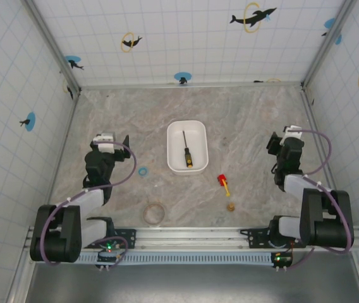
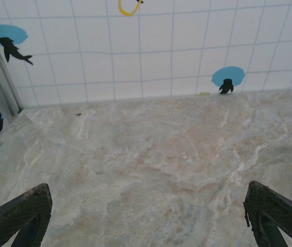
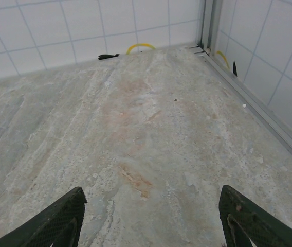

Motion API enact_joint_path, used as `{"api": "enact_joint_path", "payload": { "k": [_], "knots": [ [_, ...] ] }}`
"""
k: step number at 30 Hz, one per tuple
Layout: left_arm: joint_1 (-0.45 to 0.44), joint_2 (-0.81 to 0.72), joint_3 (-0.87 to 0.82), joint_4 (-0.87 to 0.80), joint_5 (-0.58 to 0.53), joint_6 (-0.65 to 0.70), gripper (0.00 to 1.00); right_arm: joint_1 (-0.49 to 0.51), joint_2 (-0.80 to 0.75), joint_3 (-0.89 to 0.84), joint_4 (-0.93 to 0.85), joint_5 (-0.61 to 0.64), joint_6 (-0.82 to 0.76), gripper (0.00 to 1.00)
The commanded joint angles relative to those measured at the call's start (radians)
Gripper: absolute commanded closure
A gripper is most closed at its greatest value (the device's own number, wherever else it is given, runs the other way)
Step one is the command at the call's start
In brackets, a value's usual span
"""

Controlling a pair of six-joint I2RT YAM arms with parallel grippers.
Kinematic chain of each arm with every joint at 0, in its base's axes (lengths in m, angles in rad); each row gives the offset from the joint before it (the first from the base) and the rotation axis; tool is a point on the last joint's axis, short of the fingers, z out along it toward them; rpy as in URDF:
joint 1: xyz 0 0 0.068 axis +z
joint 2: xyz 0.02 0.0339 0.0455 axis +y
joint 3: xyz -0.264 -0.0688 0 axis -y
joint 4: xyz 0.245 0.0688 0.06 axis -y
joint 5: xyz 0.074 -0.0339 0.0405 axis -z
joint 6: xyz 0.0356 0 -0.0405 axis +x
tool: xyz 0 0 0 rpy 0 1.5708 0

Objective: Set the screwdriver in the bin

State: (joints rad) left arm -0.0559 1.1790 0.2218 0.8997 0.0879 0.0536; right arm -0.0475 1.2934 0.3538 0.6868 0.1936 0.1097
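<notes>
So the screwdriver is lying flat inside the bin, handle at the near end and shaft pointing toward the far wall. It's the one item in there. The bin sits mid-table, between the two arms.

Left hand has its fingers spread wide over bare table, with the bin's white wall peeking in at the right edge of the left wrist view. Right hand is spread apart too, holding nothing.

Loose outside the bin: a stubby red-and-yellow tool, a clear ring and a little blue ring.
</notes>
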Motion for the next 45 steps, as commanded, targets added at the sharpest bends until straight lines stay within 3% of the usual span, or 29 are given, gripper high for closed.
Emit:
{"api": "enact_joint_path", "payload": {
  "k": [1,9,23,37,45],
  "knots": [
    [0.021,0.027,-0.012,0.059,-0.009,0.0,0.02,0.001,0.025,0.0,0.091,0.024,0.007,0.3],
    [0.041,0.124,-0.001,0.117,0.007,0.008,0.03,0.042,0.117,-0.039,0.266,0.057,0.006,0.3],
    [0.042,0.169,0.051,0.075,0.026,0.032,0.03,0.098,0.173,-0.045,0.321,0.138,-0.036,0.3],
    [0.067,0.33,0.025,0.291,-0.004,0.012,0.02,0.103,0.173,-0.048,0.325,0.167,-0.029,0.29],
    [0.067,0.332,0.028,0.282,-0.014,0.013,0.02,0.103,0.173,-0.047,0.325,0.185,-0.024,0.24]
  ]
}}
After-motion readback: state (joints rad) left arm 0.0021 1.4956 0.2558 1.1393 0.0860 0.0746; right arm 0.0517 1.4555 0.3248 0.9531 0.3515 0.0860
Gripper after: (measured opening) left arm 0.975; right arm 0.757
